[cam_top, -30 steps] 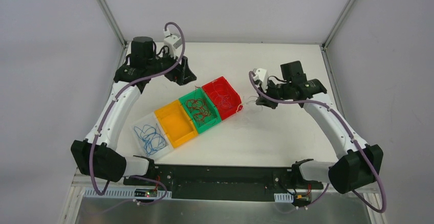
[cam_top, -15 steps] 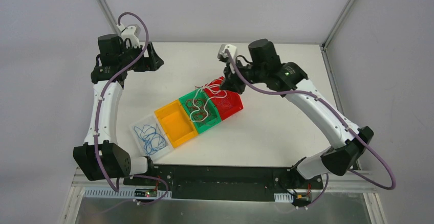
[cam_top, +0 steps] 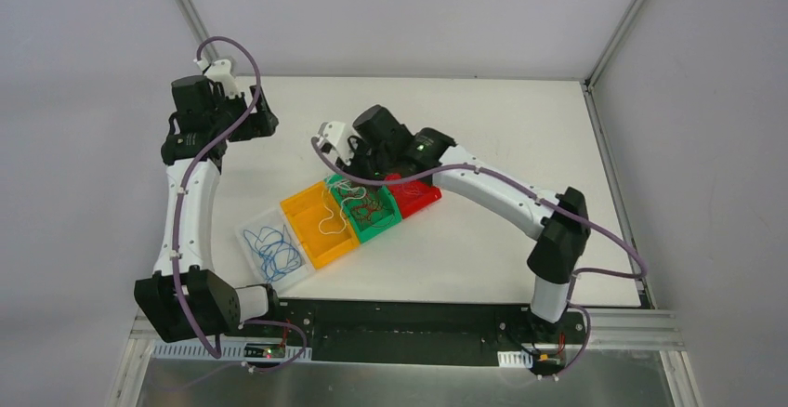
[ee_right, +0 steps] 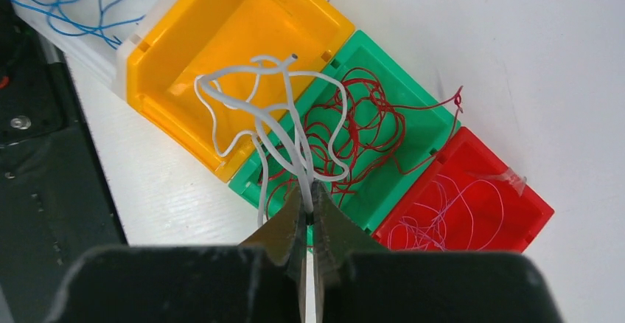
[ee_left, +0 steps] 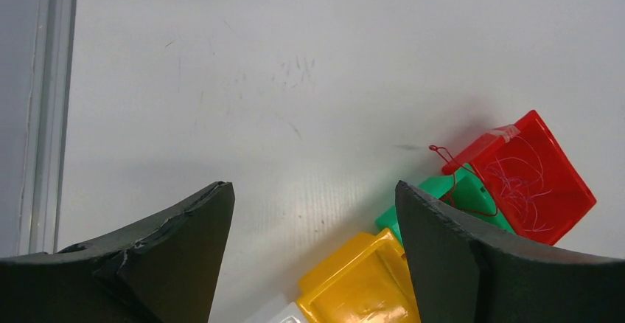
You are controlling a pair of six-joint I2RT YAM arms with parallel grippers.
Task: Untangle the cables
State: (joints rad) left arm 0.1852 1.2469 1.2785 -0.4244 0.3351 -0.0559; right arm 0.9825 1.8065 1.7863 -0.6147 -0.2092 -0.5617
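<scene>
White curly cable (ee_right: 299,153) — one bundle — hangs pinched in the black right gripper (ee_right: 308,190), its jaws pressed together on it above the yellow plastic bin (ee_right: 243,21) and green plastic bin (ee_right: 368,46). Four bins stand in a row: dark red-brown cables (ee_right: 368,127) lie in the green one, thin purple cables (ee_right: 449,205) in the red plastic bin (ee_right: 527,216) and blue cables (ee_right: 74,2) in the clear plastic bin (cam_top: 243,230). The right arm reaches leftward across the white table (cam_top: 483,119). The left gripper (ee_left: 311,189) is spread wide and empty at the far-left corner.

No readable text, labels, brands or numbers anywhere.
</scene>
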